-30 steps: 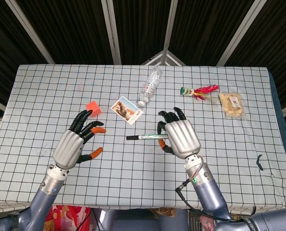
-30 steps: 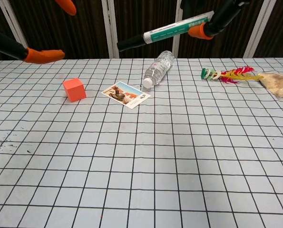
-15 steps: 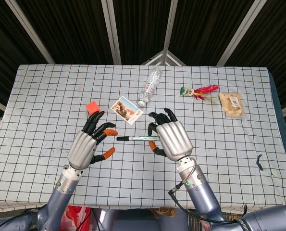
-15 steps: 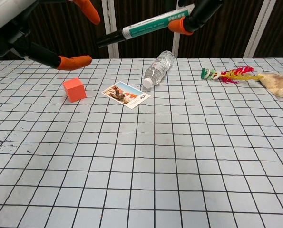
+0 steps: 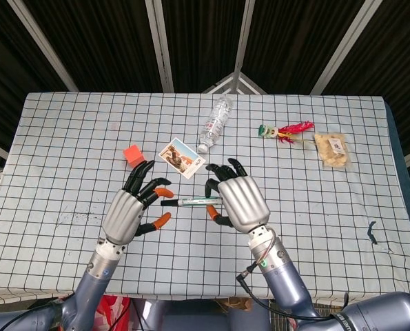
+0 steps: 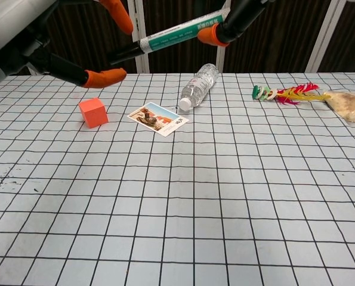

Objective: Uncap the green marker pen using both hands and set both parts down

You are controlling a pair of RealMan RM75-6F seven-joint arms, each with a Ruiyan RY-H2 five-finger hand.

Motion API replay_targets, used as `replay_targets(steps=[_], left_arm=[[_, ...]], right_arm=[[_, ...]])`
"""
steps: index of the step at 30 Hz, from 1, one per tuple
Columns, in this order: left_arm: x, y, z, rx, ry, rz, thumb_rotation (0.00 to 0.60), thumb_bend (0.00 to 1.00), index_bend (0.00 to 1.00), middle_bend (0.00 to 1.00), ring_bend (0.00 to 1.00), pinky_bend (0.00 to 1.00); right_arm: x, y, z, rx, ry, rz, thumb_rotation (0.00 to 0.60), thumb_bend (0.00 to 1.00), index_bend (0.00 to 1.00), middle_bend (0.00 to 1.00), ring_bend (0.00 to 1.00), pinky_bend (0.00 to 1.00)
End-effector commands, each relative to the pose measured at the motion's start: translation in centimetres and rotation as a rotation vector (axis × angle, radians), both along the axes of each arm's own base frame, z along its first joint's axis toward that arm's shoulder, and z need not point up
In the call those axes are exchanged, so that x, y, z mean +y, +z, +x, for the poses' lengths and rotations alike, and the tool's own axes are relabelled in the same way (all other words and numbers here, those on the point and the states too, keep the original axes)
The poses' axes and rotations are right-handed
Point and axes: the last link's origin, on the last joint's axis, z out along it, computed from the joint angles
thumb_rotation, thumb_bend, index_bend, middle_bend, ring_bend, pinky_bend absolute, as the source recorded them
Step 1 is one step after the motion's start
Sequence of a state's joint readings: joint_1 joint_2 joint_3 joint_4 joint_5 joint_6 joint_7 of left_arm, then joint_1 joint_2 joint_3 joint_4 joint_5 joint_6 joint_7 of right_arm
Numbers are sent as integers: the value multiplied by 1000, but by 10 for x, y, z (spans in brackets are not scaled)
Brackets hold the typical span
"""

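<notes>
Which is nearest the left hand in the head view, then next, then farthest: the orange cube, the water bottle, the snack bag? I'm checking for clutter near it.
From the left hand:
1. Orange cube, just beyond the fingertips, far-left side.
2. Water bottle, lying at the table's far middle.
3. Snack bag, far right.

Items counted, head & chest views: 1 green marker pen (image 5: 191, 202), cap on; 2 robot hands, i.e. 1 left hand (image 5: 130, 209) & 1 right hand (image 5: 238, 201). On the table (image 5: 67, 138) lay 1 orange cube (image 5: 131, 152), 1 photo card (image 5: 182, 157), 1 clear plastic bottle (image 5: 215, 123), 1 feathered toy w/ red plumes (image 5: 286, 130) and 1 snack packet (image 5: 331, 149). Total on the cloth: 5 loose objs., each of a diff. kind; no duplicates were seen.
</notes>
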State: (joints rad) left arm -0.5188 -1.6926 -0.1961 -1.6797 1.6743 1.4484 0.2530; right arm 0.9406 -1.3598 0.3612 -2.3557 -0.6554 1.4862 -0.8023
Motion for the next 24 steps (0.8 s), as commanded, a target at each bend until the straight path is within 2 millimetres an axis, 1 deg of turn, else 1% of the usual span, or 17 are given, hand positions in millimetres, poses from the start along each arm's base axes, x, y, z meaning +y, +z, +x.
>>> replay_targets(steps=[1, 24], left_arm=[[0, -2, 1, 1, -1, 5, 600, 323, 447, 317, 11, 37], [4, -8, 0, -17, 0, 43, 600, 354, 510, 355, 12, 37]], right_arm=[[0, 0, 1, -7, 2, 4, 600, 640, 761, 223, 236, 112], [0, 2, -5, -45, -7, 21, 600, 647, 790, 238, 245, 122]])
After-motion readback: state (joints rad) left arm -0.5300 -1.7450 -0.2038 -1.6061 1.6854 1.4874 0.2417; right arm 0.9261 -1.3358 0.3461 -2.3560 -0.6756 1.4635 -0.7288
